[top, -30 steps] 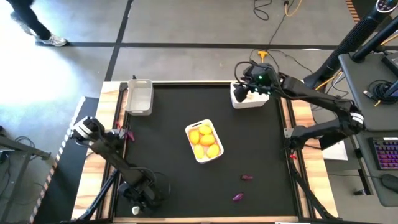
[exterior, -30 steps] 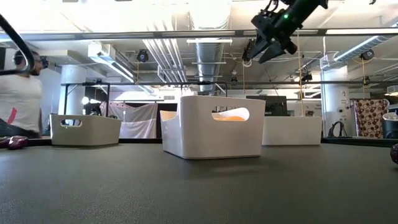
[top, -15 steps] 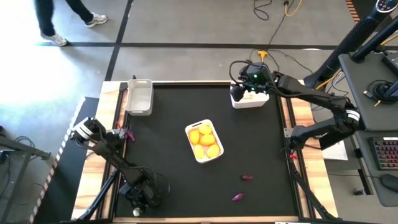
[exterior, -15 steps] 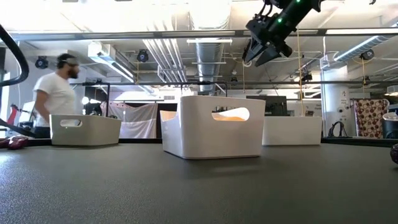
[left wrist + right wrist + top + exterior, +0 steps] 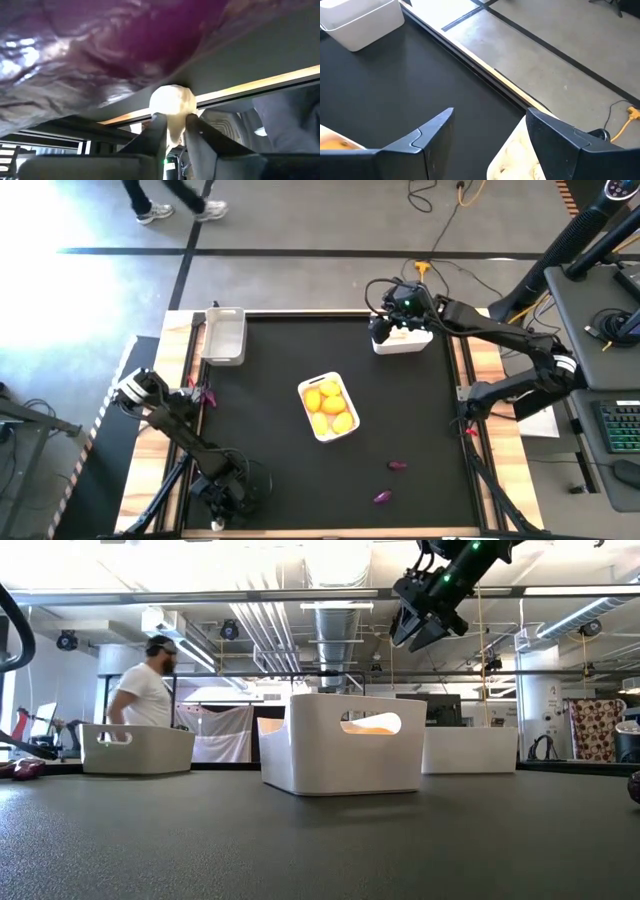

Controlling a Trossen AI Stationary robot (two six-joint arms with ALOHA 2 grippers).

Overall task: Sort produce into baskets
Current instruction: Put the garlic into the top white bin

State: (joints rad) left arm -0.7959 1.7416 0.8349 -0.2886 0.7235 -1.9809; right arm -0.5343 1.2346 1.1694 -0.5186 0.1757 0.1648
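Observation:
My left gripper (image 5: 197,394) is at the table's front edge, near the left corner, shut on a small white garlic bulb (image 5: 172,102). A dark purple vegetable (image 5: 125,45) is much nearer my wrist camera than the bulb. My right gripper (image 5: 396,326) hangs open above the far-right white basket (image 5: 402,340), which holds white bulbs (image 5: 520,155). The middle white basket (image 5: 328,407) holds yellow and orange fruits. Another white basket (image 5: 223,335) stands at the far left. Two purple vegetables (image 5: 397,465) (image 5: 381,497) lie on the mat near the front. My left gripper pinches the white bulb's sides (image 5: 171,116) between its two fingertips (image 5: 156,131). It reaches in from the table's left side. The bulb is apart from the purple vegetable. Whether the bulb rests on the table does not show.
The black mat is bounded by a wooden rim (image 5: 180,350). In the low view the three baskets stand in a row (image 5: 137,748) (image 5: 343,743) (image 5: 470,750), with a purple piece at the left edge (image 5: 22,768). A person (image 5: 145,690) walks behind the table.
My right gripper has moved a little toward the table's left edge above the far-right basket. A person behind the table has walked across from left to right.

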